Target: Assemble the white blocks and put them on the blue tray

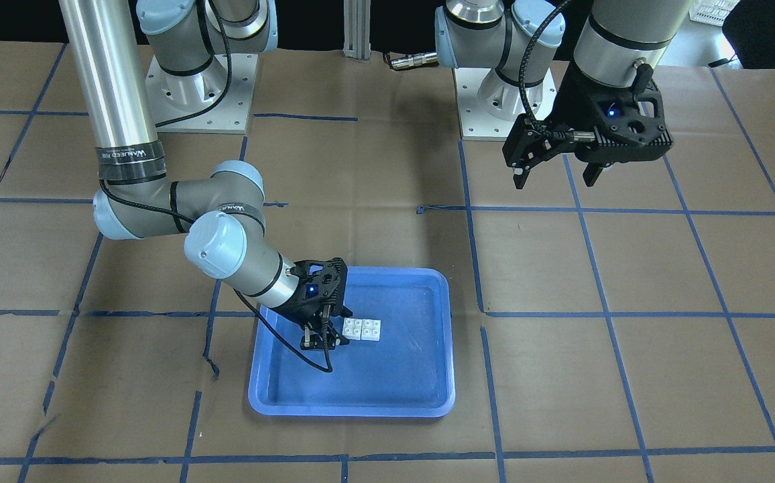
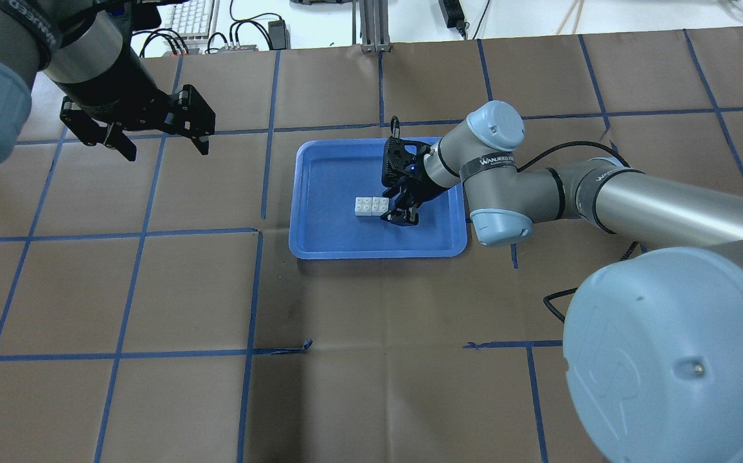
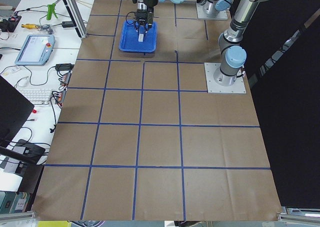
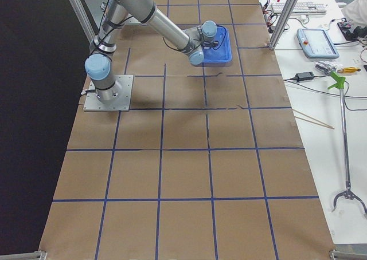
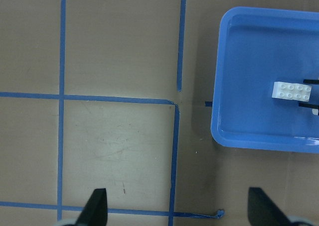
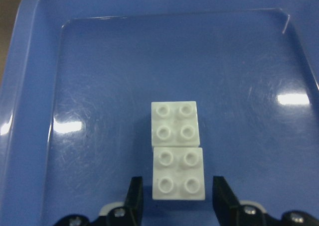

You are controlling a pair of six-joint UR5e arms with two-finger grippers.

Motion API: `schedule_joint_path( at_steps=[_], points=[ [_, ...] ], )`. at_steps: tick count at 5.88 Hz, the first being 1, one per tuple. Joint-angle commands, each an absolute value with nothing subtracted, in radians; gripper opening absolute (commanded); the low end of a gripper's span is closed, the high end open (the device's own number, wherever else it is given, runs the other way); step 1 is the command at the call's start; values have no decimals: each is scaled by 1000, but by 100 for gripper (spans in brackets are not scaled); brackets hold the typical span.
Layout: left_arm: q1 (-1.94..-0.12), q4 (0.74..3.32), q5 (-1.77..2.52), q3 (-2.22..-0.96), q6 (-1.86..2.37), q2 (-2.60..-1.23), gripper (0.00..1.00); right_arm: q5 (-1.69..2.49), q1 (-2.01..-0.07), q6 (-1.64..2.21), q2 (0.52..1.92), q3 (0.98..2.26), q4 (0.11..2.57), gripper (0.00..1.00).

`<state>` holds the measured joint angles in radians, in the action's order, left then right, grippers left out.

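Item 1. Found jaws of right gripper (image 2: 401, 214) apart and clamped on nothing, tips low over the floor of the blue tray (image 2: 295, 206). Saw, in the right wrist view, the nearer of the white blocks (image 6: 175, 150) between the two fingertips (image 6: 135, 196), with a gap at each side. Recorded both blocks studs up, edge to edge and touching, flat on the tray floor near its middle.

Item 2. Found jaws of left gripper (image 2: 167, 151) wide apart, holding nothing, raised over the table (image 2: 153, 289) and well apart from the tray.

Item 3. Noted tray lying flat on the table's brown paper cover, gridded with blue tape (image 5: 62, 37).
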<state>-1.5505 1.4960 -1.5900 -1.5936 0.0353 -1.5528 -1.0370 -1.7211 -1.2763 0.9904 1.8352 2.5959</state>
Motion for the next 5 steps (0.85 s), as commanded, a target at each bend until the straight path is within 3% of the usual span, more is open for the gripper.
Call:
schedule_joint_path(
  at_steps=[1,5],
  points=[
    [-1551,1497,-1591,-1594,35,-1552,99,-1049,-1720,-1185,1008,1827,2583,100],
    [-1552,1496,-1591,-1594,35,-1552,99,-1289,-1695,-980,1228,1738,2156,100]
  ],
)
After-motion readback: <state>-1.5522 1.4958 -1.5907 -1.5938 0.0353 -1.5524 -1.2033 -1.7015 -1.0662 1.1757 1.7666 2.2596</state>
